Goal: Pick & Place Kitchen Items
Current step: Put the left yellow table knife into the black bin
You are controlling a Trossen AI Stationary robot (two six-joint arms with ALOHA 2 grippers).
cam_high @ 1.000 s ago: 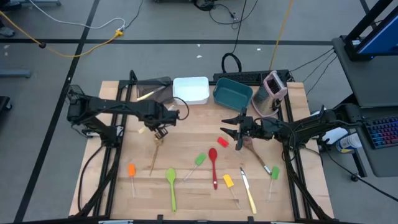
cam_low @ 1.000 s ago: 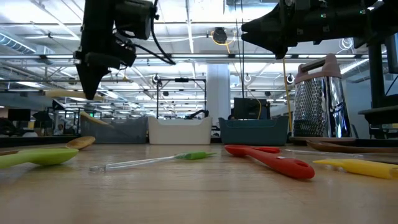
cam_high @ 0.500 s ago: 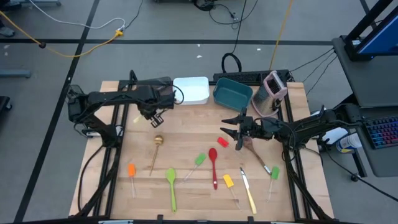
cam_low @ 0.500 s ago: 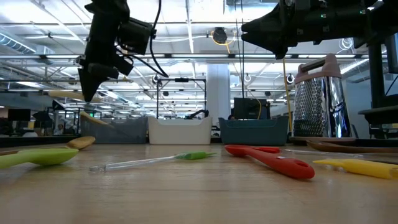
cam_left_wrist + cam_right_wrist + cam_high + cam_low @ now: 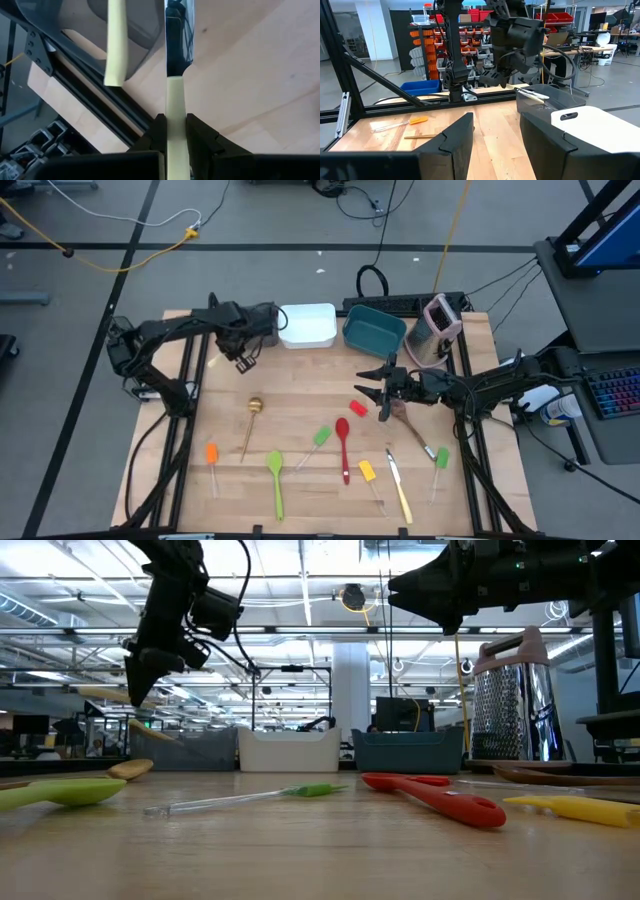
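Note:
My left gripper [image 5: 243, 358] hangs above the table beside the brown tub [image 5: 255, 323], shut on a cream-handled knife [image 5: 175, 85]. A second cream-handled knife [image 5: 116, 45] lies in that tub. My right gripper [image 5: 366, 385] stands open and level above the table's middle, with nothing between its fingers. On the wood lie a gold spoon [image 5: 252, 418], an orange spatula [image 5: 212, 458], a green spoon [image 5: 275, 475], a green spatula [image 5: 319, 439], a red spoon [image 5: 343, 442], a red spatula [image 5: 358, 410], a yellow spatula [image 5: 368, 474] and a knife [image 5: 398, 485]. My left gripper pinches the knife's cream handle [image 5: 175, 97] between its two fingers, coming from above and pointing steeply down. The knife runs in line with the fingers, and its dark blade [image 5: 178, 35] reaches out past the fingertips. It is lifted clear of the table.
A white tub [image 5: 308, 325] and a teal tub [image 5: 373, 330] stand beside the brown tub along the far edge, with a pink-and-grey grater [image 5: 440, 323] at the far right. A wooden spoon [image 5: 415, 430] and another green spatula [image 5: 441, 460] lie near the right rail.
My left gripper has swung toward the table's far edge and a little left, from over the gold spoon to beside the brown tub. It carried the knife with it, clear of the table, hardly turning as it went. It stays shut.

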